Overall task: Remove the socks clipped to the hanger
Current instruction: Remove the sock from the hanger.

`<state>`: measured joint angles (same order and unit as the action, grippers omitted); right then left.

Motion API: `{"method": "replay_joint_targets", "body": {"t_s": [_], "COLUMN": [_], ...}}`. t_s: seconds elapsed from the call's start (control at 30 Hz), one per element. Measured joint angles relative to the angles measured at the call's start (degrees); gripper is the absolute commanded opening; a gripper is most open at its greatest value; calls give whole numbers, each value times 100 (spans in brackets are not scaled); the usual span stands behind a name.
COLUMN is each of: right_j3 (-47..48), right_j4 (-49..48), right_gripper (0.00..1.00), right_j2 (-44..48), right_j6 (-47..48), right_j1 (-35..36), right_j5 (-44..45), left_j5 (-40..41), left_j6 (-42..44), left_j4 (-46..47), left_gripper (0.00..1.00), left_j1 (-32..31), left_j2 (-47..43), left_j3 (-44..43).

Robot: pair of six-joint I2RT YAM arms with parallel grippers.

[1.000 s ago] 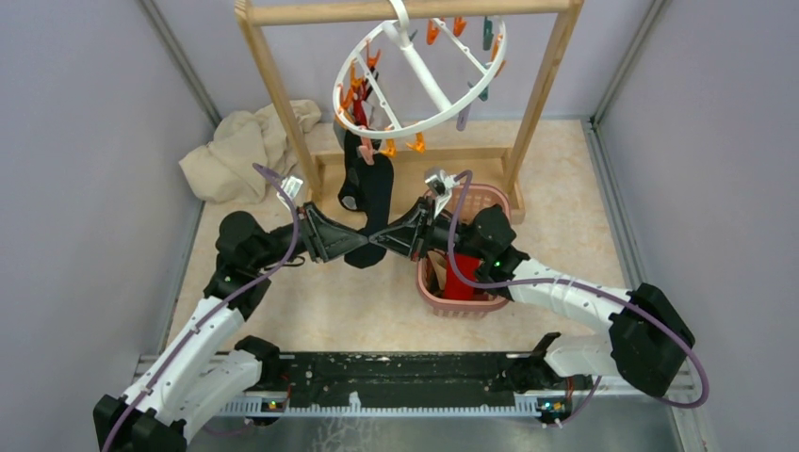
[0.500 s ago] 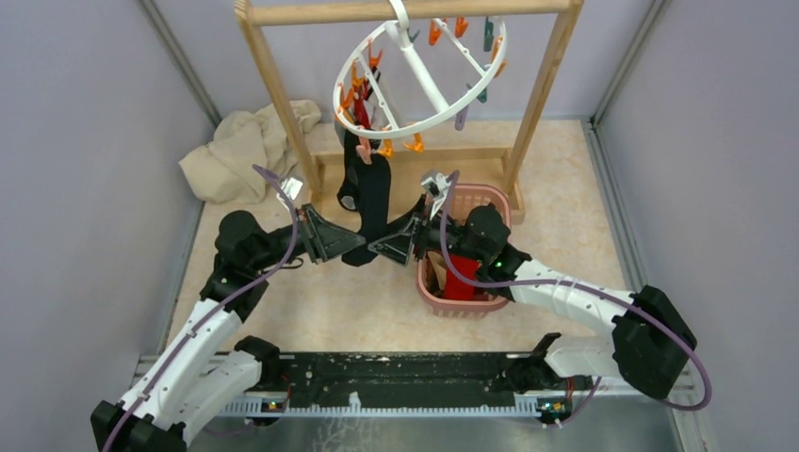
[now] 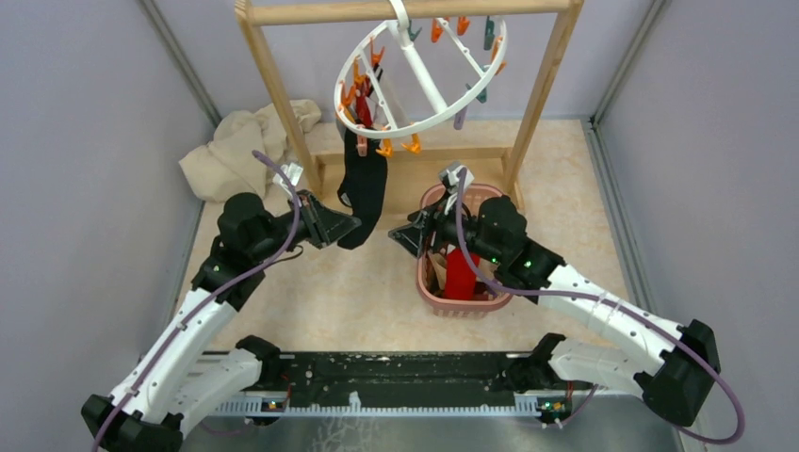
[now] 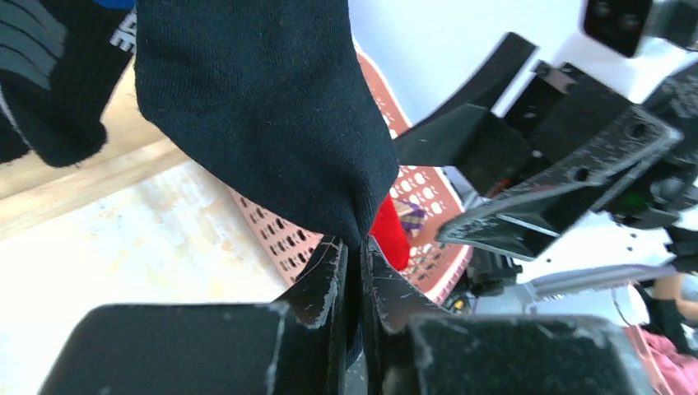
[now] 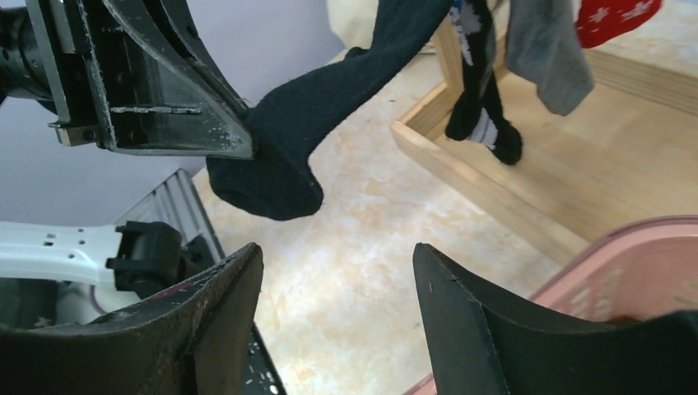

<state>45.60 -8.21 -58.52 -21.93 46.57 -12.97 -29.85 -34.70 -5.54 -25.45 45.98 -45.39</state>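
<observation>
No words, numbers or brand names are showing clearly anywhere. A striped black sock (image 4: 49,74) is showing a scrap of white print, but it is too cut off to read.

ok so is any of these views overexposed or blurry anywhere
Left wrist view: the background at upper right is blown out to white, yet the black knit sock is sharp enough to show its weave. Right wrist view: even light, no glare, the jaws of the right gripper dark in the foreground. Top external view: even light, faint shadows on the mottled beige tabletop.
</observation>
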Motion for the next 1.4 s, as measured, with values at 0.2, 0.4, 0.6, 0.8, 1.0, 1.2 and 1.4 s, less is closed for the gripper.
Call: {"method": "replay_joint_targets", "body": {"t_s": [0.2, 0.4, 0.6, 0.8, 1.0, 1.2, 1.4], "right_j3": [372, 553, 822, 1388, 2264, 2879, 3373], "right_j4": [638, 1167, 1471, 1663, 1950, 2424, 2739], "right_gripper": [69, 70, 66, 55, 55, 55, 55], "right_j2": [129, 199, 201, 201, 203, 326, 308], "right_j6": [249, 350, 385, 402, 577, 852, 1047], "right_j1": [0, 0, 0, 2, 0, -20, -70], "right_j5": [387, 621, 693, 660, 667, 957, 1228], "left_j5": [1016, 2216, 3665, 5399, 7020, 8579, 9702], "left_j6": [409, 763, 1043, 1250, 1296, 1108, 214], "left_j4": [-570, -1154, -1596, -1906, -2229, -3047, -4369], "left_gripper": [11, 10, 9, 9, 9, 10, 11], "left_j1": [-337, -699, -1296, -2337, -3034, -3480, -3797], "left_j2": [444, 815, 1128, 1764, 2439, 3530, 4843], "left_j3": [-376, -632, -964, -1521, -1709, -2356, -3445]}}
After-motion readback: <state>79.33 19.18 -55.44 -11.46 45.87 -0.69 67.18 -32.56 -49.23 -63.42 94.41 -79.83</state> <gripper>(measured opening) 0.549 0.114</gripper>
